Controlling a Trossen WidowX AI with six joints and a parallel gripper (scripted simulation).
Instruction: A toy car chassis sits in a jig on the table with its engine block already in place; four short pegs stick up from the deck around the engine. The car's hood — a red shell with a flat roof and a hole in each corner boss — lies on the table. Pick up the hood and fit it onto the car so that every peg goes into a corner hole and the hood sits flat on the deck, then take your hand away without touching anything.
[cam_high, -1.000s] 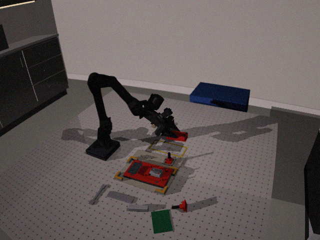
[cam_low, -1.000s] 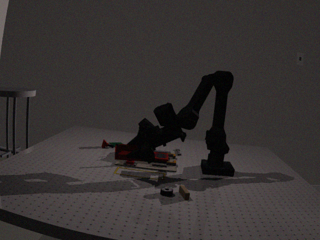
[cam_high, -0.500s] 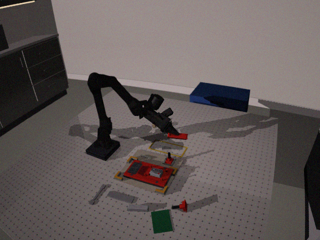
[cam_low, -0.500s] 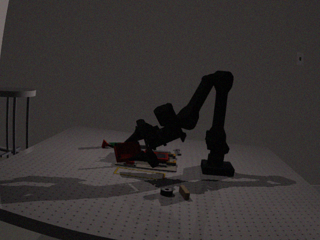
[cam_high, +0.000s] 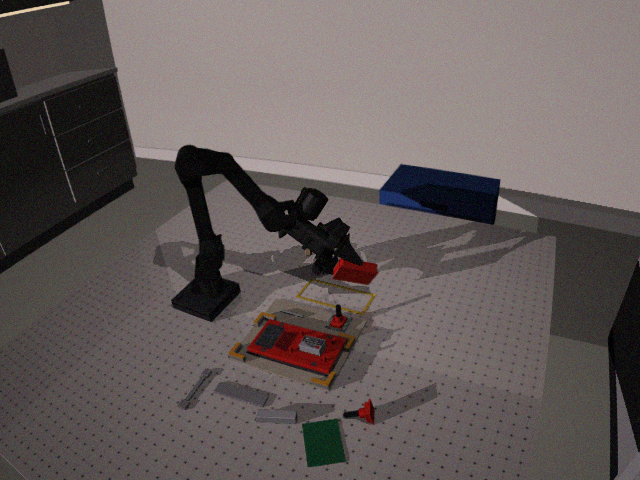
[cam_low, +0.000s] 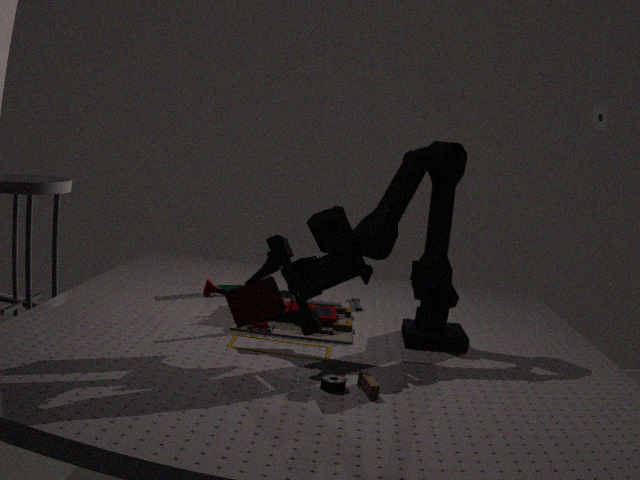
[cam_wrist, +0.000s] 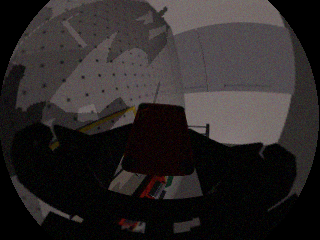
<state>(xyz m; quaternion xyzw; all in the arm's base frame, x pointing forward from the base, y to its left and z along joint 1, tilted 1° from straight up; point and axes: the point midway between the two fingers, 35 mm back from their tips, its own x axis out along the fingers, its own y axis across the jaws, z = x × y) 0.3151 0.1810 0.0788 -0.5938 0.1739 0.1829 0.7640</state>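
Note:
The red hood (cam_high: 356, 272) (cam_low: 254, 303) (cam_wrist: 158, 142) is off the table, tilted, between the fingers of my gripper (cam_high: 345, 265) (cam_low: 275, 304) (cam_wrist: 160, 130), which is shut on it. Its corner holes cannot be made out. It hangs behind the car in the top view, above the yellow outline. The red chassis (cam_high: 276, 353) (cam_low: 323, 311) lies in the jig (cam_high: 273, 366), with the grey engine block (cam_high: 312, 345) on its deck and small red pegs around it. In the wrist view the hood fills the middle, and part of the chassis shows below it.
A yellow outline (cam_high: 330, 304) lies behind the jig. A red piece with a black handle (cam_high: 338, 319) stands at the jig's back; another (cam_high: 368, 412) lies in front, near a green plate (cam_high: 323, 442) and a grey block (cam_high: 275, 416). A black ring (cam_low: 333, 383) and wooden block (cam_low: 368, 384) lie nearer the exterior camera.

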